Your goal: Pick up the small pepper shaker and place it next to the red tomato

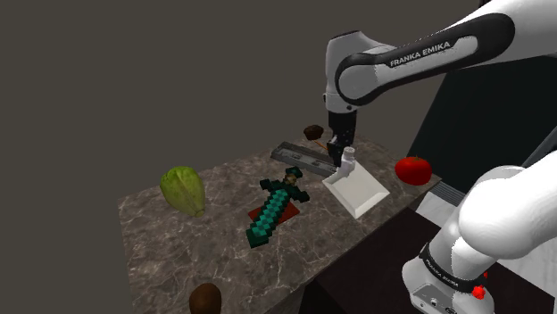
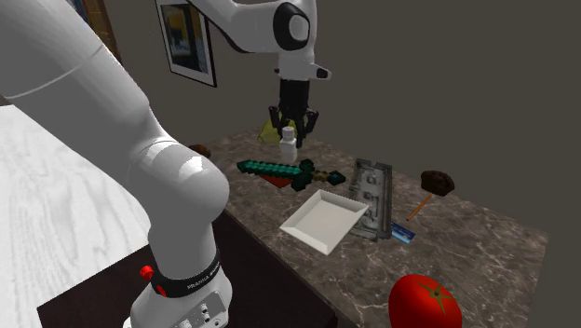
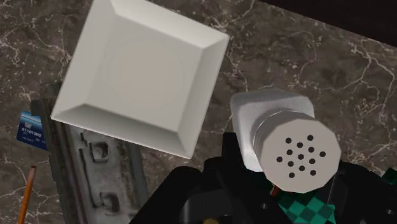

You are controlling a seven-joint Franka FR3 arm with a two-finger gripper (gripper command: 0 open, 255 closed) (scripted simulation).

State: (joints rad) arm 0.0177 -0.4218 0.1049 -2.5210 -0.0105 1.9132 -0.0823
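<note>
Item: pepper shaker, small, pale grey-white, squarish body w/ round cap, cap showing a cluster of dark holes. It is hanging pinched betw. the black fingers of the gripper, raised over the counter by a corner of the plate. Counter: dark brown, marble-look, pale veins running through it. Plate: white, square, shallow, bevelled rim, lying flat. Tray: grey, long, moulded recesses, lying just beside the plate. A blue card is lying at one end of the tray. Sword: teal, blocky pixel-style, lying flat near mid-counter. Lettuce: yellow-green, ribbed, sitting toward the shoulder view's left. Tomato: red, glossy, round, green stalk scar, sitting near the counter's edge, well apart from the shaker w/ plate and tray lying betw. them. Bare marble is lying open betw. tomato and tray and toward the second exterior view's right.
</note>
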